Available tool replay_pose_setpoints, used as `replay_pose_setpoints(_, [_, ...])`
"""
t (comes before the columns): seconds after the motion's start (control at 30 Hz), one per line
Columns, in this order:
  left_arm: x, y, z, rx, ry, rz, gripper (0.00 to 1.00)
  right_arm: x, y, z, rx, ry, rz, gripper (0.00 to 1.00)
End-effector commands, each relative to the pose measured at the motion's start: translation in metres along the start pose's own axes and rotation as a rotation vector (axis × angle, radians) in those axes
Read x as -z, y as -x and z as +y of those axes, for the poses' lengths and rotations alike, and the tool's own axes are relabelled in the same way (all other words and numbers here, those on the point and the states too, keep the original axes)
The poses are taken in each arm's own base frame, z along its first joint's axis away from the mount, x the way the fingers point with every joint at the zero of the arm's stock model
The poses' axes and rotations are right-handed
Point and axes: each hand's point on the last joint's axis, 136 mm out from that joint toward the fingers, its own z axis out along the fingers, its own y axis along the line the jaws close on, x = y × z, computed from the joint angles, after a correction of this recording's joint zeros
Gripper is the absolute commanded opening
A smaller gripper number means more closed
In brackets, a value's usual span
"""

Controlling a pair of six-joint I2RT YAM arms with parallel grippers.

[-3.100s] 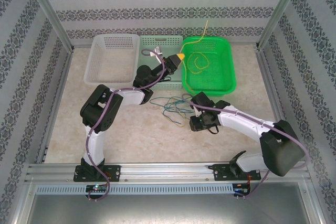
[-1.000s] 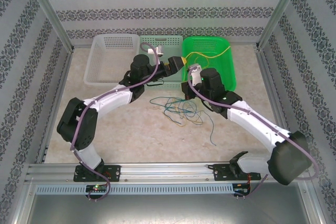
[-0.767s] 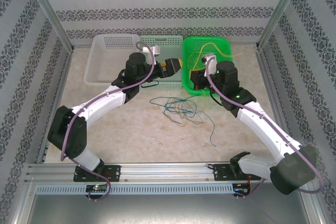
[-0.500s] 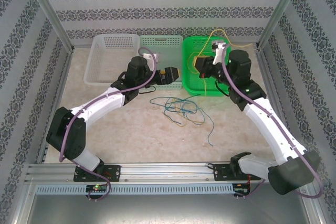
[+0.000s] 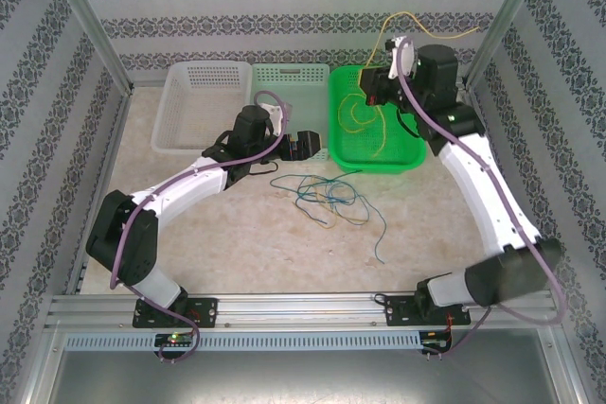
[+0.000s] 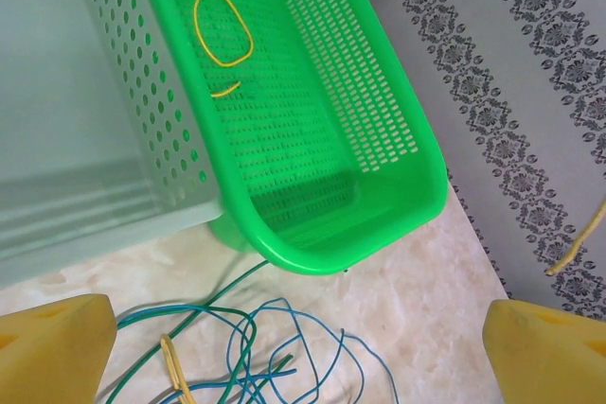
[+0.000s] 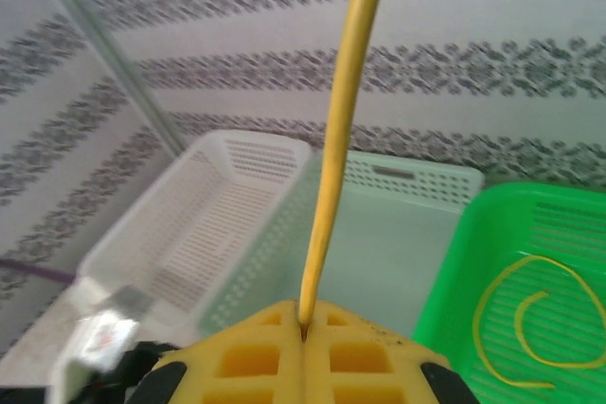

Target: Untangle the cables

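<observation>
Above the green basket [image 5: 402, 154], right tool [image 7: 305, 321] pinches a yellow cable [image 7: 341, 120]; left tool [image 5: 305, 145] gapes near the tangle [image 5: 327, 198].

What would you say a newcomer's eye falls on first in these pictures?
Most likely the bright green basket at the back right of the table, with the right gripper held above it, shut on a yellow cable that sticks upward. Next comes the loose tangle of blue and green cables in the middle of the table, with the open left gripper just behind it.
</observation>
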Motion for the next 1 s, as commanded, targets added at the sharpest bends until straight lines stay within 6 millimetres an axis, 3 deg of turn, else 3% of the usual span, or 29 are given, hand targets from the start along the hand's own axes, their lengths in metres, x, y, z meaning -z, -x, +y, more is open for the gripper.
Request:
replay_pose_setpoints(0.0, [0.006,-0.002,0.003,-0.022,0.023,0.002,1.00,-0.028,-0.026,-0.055,-0.011,-0.123,0.121,0.00])
replay_pose_setpoints(0.17, [0.013,-0.004,0.008,-0.039,0.058,-0.002,1.00,-0.076,-0.056,-0.097,-0.066,-0.141,0.266,0.00])
replay_pose_setpoints(0.37, [0.014,-0.003,0.006,-0.044,0.062,0.009,1.00,-0.105,-0.088,-0.133,-0.136,-0.199,0.359,0.00])
replay_pose_setpoints(0.6, [0.016,0.003,0.004,-0.059,0.068,-0.002,1.00,-0.119,-0.128,-0.159,-0.168,-0.257,0.492,0.00])
replay_pose_setpoints(0.9, [0.015,0.002,0.006,-0.051,0.077,0.004,1.00,-0.125,-0.173,-0.168,-0.212,-0.253,0.634,0.00])
replay_pose_setpoints(0.97, [0.015,0.001,0.007,-0.052,0.078,0.006,0.99,-0.125,-0.181,-0.169,-0.225,-0.254,0.674,0.05])
